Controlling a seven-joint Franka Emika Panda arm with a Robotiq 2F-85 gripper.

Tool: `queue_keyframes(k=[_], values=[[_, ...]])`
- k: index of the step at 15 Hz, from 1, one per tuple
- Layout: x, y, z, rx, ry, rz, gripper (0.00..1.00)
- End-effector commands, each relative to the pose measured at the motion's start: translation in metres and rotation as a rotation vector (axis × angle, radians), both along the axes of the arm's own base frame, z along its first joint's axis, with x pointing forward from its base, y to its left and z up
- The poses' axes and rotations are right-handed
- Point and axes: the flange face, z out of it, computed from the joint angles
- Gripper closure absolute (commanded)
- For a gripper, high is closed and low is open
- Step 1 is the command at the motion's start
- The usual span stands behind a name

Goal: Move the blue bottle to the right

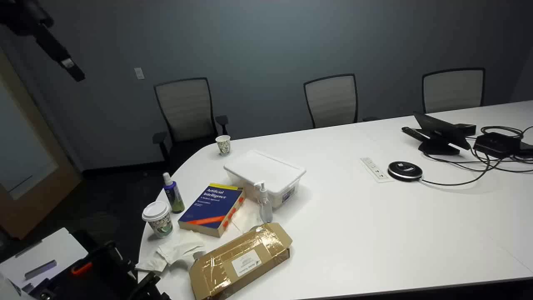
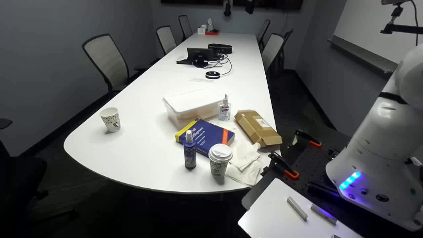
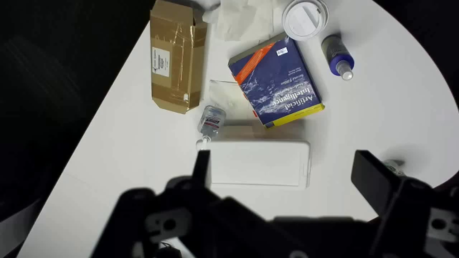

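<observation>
The blue bottle (image 1: 173, 196) stands upright on the white table, slender with a whitish cap. In an exterior view (image 2: 190, 152) it is in front of the blue book and left of the lidded paper cup. In the wrist view the blue bottle (image 3: 337, 55) is at the upper right, away from the jaws. My gripper (image 3: 283, 159) is open and empty, its fingers wide apart above the white lidded box. In an exterior view my gripper (image 1: 75, 73) is high at the upper left, well above the table. Two dark fingertips of the gripper (image 2: 238, 9) show at the top edge.
The blue book (image 1: 214, 206), lidded cup (image 1: 158, 218), napkins (image 1: 177, 250), cardboard box (image 1: 241, 260), sanitizer bottle (image 1: 265, 204) and white lidded box (image 1: 266, 171) crowd round the bottle. An open paper cup (image 2: 110, 119) stands near the table's rounded edge.
</observation>
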Motion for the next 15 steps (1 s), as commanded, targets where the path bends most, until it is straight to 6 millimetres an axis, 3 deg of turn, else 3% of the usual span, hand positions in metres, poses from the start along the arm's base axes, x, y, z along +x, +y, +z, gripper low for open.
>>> queue_keyframes(k=[1,3,8,11,15], values=[[0.0,0.0,0.001,0.0,0.001,0.0,0.0],[0.007,-0.002,-0.002,0.014,0.001,-0.005,0.0],[0.06,0.002,-0.041,0.067,-0.058,-0.051,0.0],[0.093,0.015,-0.087,0.102,-0.086,-0.137,0.0],[0.116,0.042,-0.169,0.133,-0.02,-0.246,0.0]])
